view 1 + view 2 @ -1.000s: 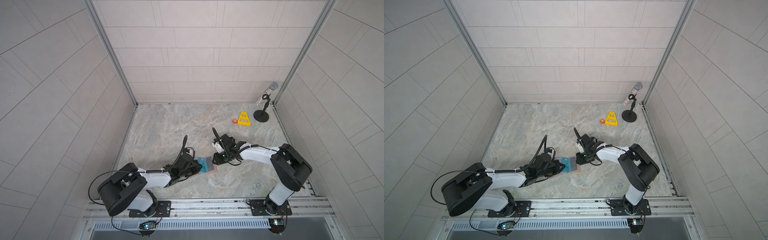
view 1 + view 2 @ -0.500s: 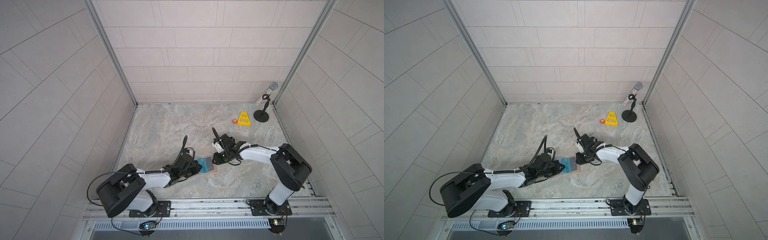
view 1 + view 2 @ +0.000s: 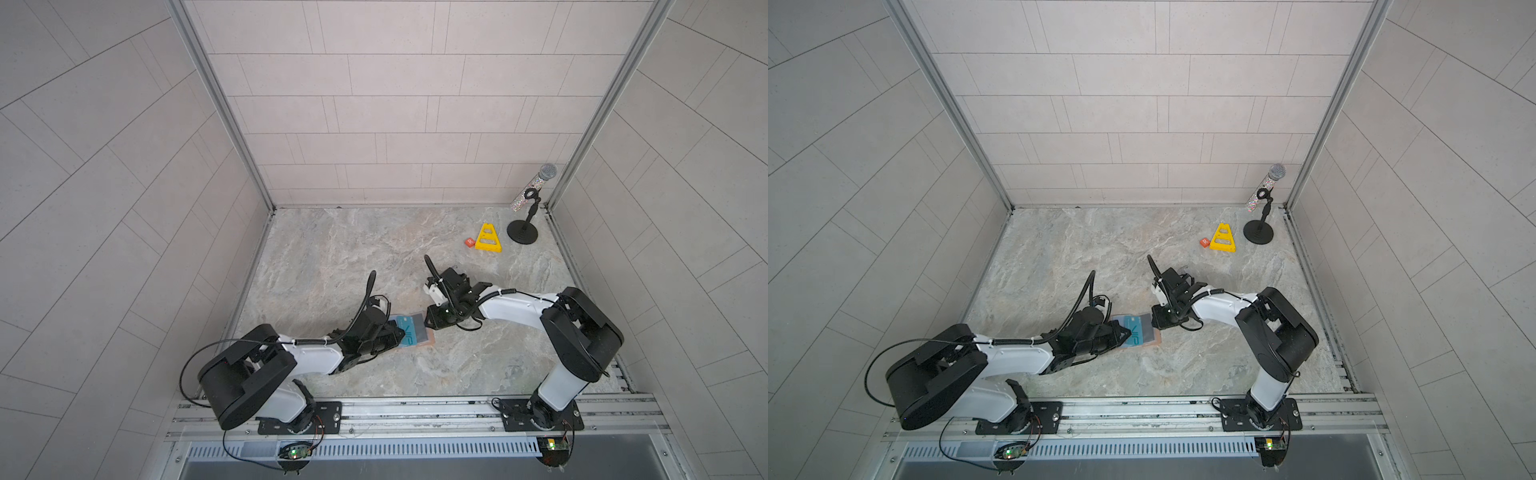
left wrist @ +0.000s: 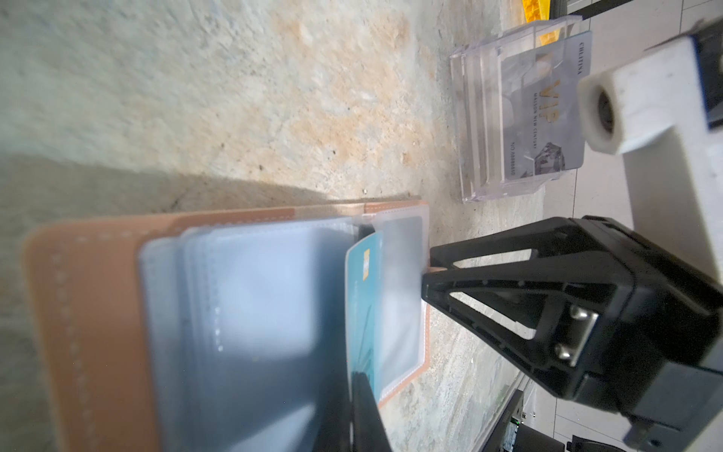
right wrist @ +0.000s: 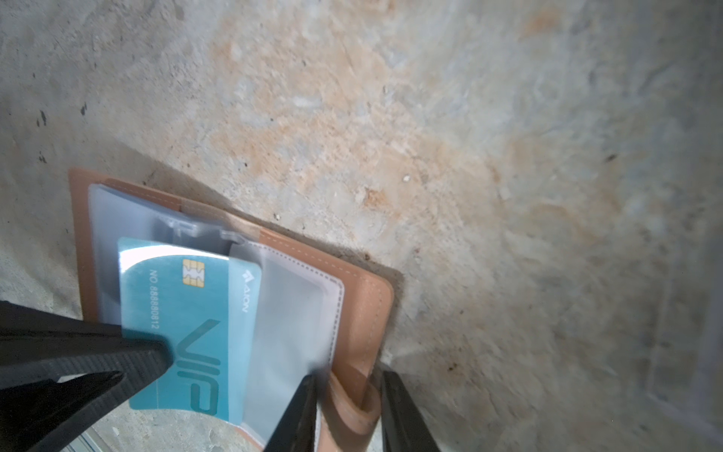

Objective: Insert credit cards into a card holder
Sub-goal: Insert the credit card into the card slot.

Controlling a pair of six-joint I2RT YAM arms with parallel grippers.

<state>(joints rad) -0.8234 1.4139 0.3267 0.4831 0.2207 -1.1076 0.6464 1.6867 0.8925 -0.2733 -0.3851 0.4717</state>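
Teal credit card (image 5: 195, 325) at the near-centre of the table (image 3: 332, 257), lying over the open card holder (image 5: 364, 305), between the two arms.

- Left gripper (image 5: 137, 366): closed on the card's left end.
- The card's right edge looks to be under the clear film of a sleeve (image 5: 289, 313). How deep it sits I cannot tell.
- Right gripper (image 5: 348, 411): jaws partly closed on the holder's leather tab at its right edge, which pins the booklet.

Handling (judgement):
- The card is light, stiff and glossy, so it is likely to slip or pivot in a pinch. Best held by the trailing end and kept flat and square to the sleeve mouth.
- The sleeves are soft and floppy and may buckle or fan up.
- The leather is pliable and the holder is light, so it will slide unless held.

Surroundings:
- A clear plastic box (image 4: 481, 129) with a pale card (image 4: 544, 105) stands beyond the holder, apart from it.
- A yellow triangle (image 3: 488, 239), an orange block (image 3: 469, 242) and a microphone stand (image 3: 523, 235) sit far right, well apart.
- The only crowding is the two grippers' fingers close together over the holder
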